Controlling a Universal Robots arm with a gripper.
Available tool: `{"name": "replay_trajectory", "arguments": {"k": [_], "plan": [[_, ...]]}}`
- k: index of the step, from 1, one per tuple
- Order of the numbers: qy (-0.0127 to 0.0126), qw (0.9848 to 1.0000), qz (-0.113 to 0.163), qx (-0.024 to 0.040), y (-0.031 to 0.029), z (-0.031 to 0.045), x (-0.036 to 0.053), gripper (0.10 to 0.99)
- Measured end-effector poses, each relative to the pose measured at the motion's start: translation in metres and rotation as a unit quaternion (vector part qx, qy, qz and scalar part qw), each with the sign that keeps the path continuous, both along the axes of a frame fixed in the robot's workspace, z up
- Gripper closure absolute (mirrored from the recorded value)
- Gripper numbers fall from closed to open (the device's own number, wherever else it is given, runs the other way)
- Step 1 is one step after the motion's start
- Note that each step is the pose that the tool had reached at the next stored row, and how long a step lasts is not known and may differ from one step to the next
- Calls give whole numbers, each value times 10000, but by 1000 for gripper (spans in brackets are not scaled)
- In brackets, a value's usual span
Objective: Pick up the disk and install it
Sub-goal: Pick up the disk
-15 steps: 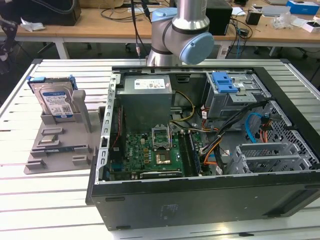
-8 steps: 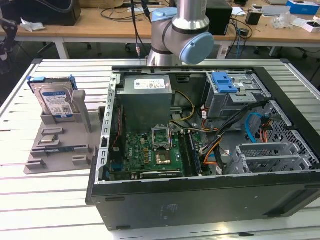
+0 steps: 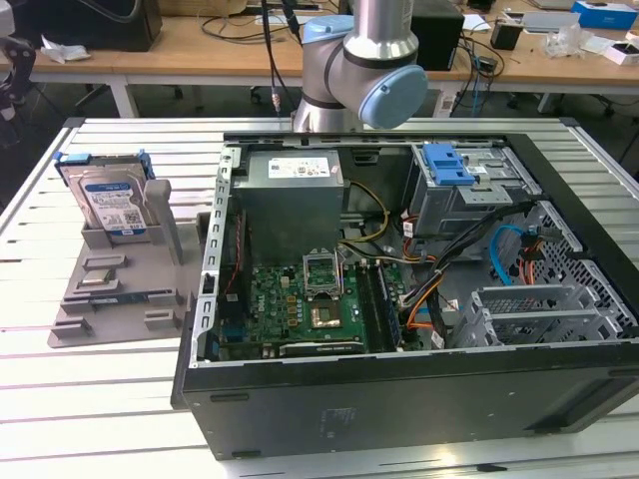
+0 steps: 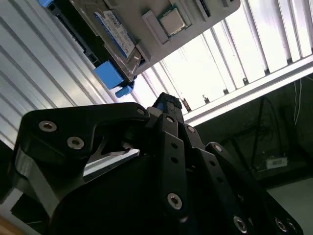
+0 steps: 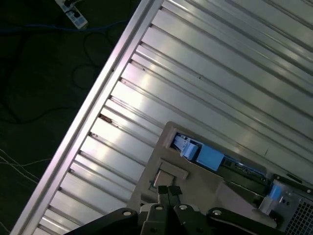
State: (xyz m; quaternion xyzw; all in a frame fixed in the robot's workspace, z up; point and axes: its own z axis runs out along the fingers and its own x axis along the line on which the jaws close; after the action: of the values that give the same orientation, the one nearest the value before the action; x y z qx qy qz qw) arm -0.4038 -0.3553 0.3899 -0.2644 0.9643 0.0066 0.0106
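We judge this the approach step: our gripper (image 5: 169, 192), pressed together, hovers near the disk (image 3: 108, 200), which stands untouched in the grey holder (image 3: 120, 289) beside the computer case (image 3: 399, 399); grasping would need spread jaws.

The setting is best taken for a robotics lab or electronics workshop. An open computer case (image 3: 399, 394), its motherboard (image 3: 290, 299) and wiring (image 3: 439, 289) exposed, is laid on a slatted aluminium table (image 3: 100, 399). A robot arm (image 3: 374, 60) is mounted just behind the case, and a grey parts fixture (image 3: 110, 299) is set beside it, on the exterior view's left. Farther behind the case, wooden desks (image 3: 200, 45) strewn with cables (image 3: 275, 60) and boxes (image 3: 604, 15) are seen. In the first wrist view a power strip (image 5: 71, 12) is seen on the dark floor (image 5: 39, 73).
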Motion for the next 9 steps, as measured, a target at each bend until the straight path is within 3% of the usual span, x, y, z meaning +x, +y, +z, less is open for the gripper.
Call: {"name": "replay_trajectory", "arguments": {"k": [6, 9], "plan": [[0, 9990, 458, 0, 0, 0, 0, 980], [0, 9977, 672, 0, 0, 0, 0, 980]]}}
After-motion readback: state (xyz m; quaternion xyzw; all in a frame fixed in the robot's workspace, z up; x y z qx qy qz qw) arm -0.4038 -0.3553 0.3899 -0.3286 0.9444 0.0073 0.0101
